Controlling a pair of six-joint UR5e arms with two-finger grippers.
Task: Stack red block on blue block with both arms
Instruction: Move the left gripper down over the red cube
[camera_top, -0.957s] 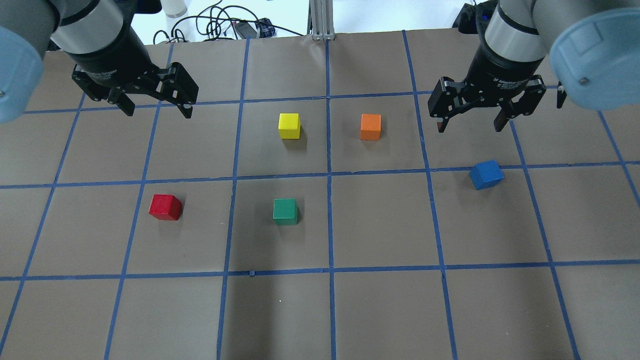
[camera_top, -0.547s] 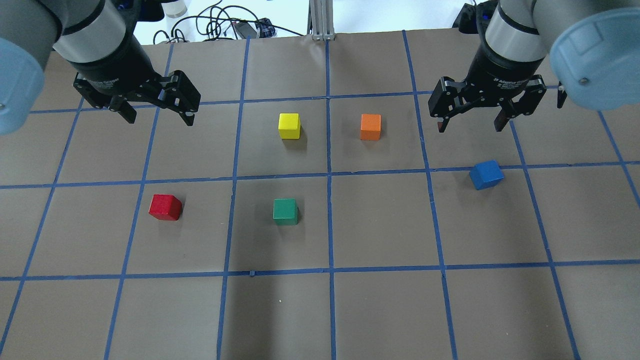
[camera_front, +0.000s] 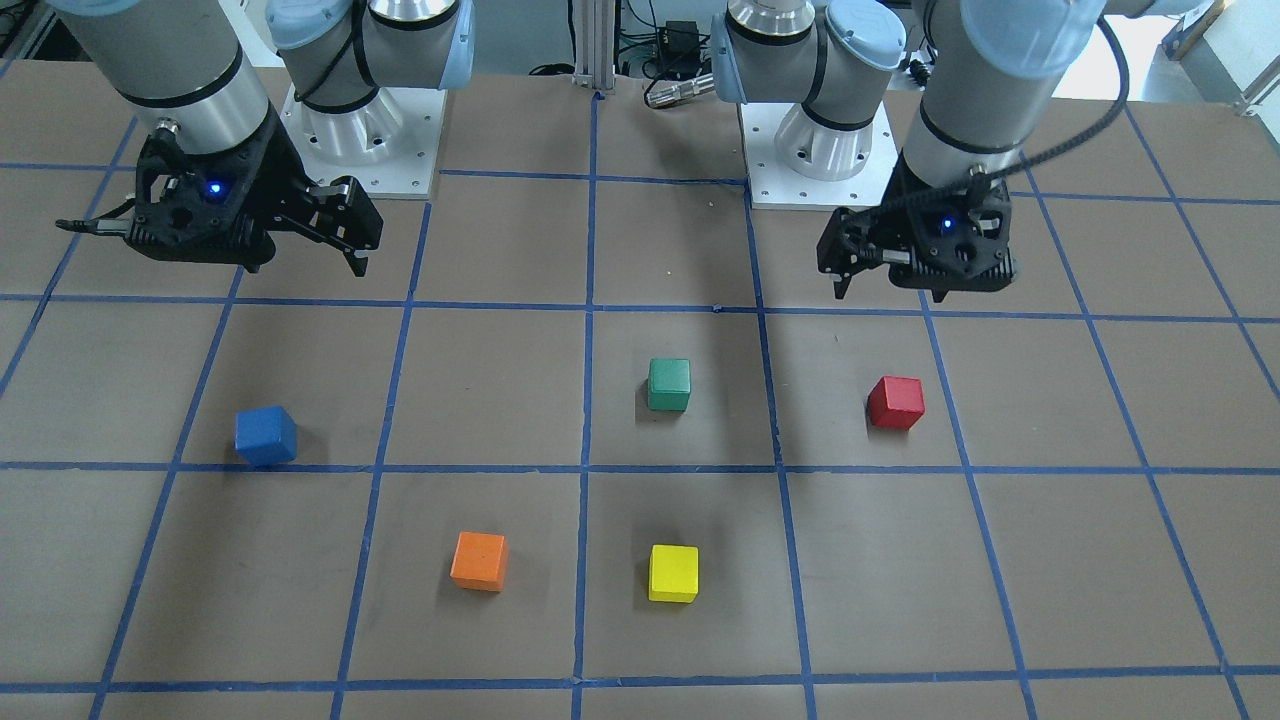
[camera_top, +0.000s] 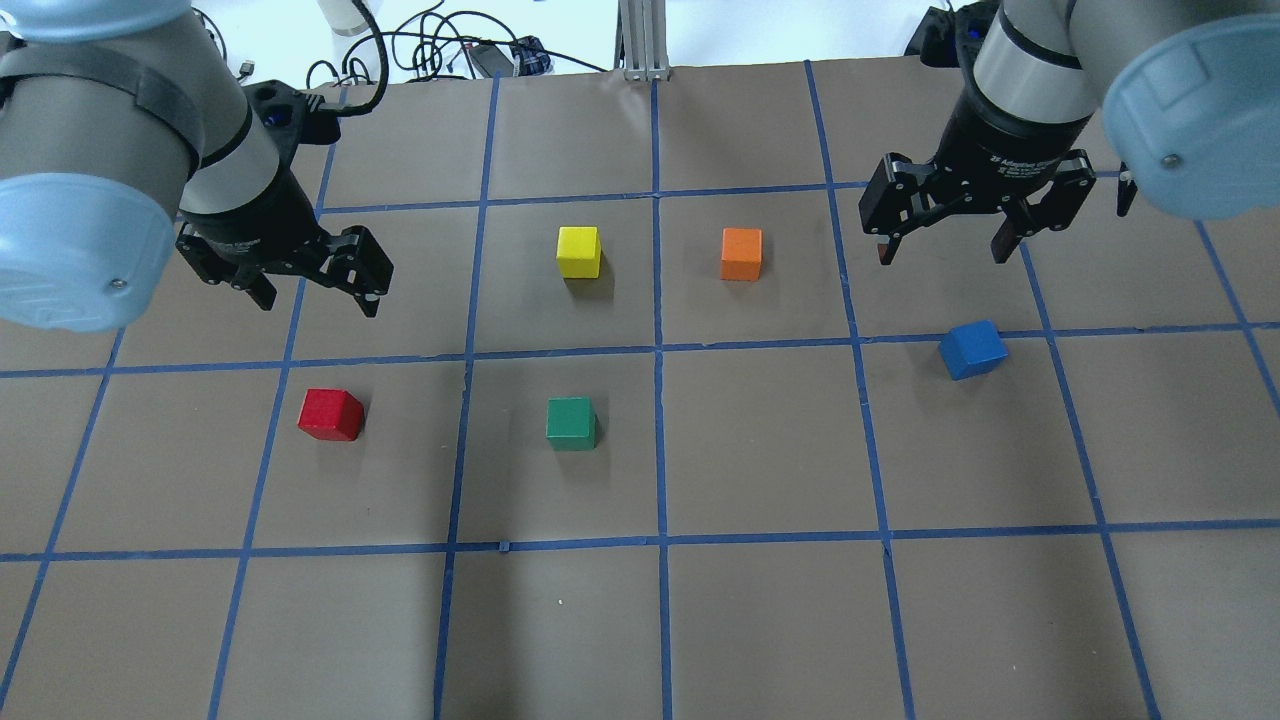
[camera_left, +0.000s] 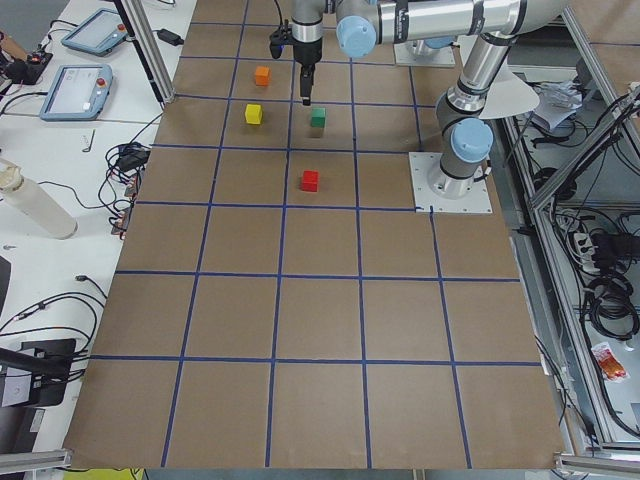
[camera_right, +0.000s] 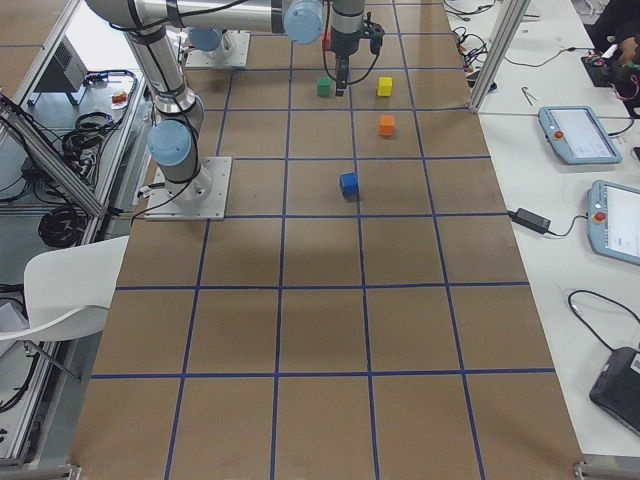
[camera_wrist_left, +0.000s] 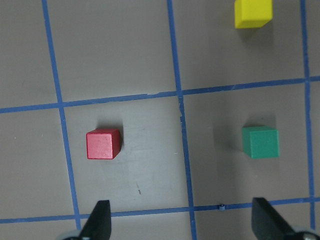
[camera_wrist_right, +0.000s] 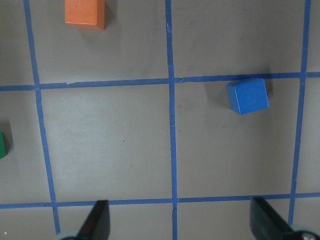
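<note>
The red block (camera_top: 331, 414) sits on the brown paper at the left; it also shows in the front view (camera_front: 895, 402) and the left wrist view (camera_wrist_left: 103, 144). My left gripper (camera_top: 318, 300) is open and empty, raised above the table just beyond the red block. The blue block (camera_top: 972, 349) lies slightly turned at the right, and shows in the front view (camera_front: 266, 436) and the right wrist view (camera_wrist_right: 247, 96). My right gripper (camera_top: 942, 257) is open and empty, raised just beyond the blue block.
A yellow block (camera_top: 579, 251) and an orange block (camera_top: 741, 253) stand in the far middle squares. A green block (camera_top: 571, 422) stands between the red and blue blocks. Cables (camera_top: 450, 50) and a metal post (camera_top: 645, 40) lie past the far edge.
My left gripper has moved nearer and lower in the overhead view, towards the red block. My right gripper has barely moved. No block has moved.
</note>
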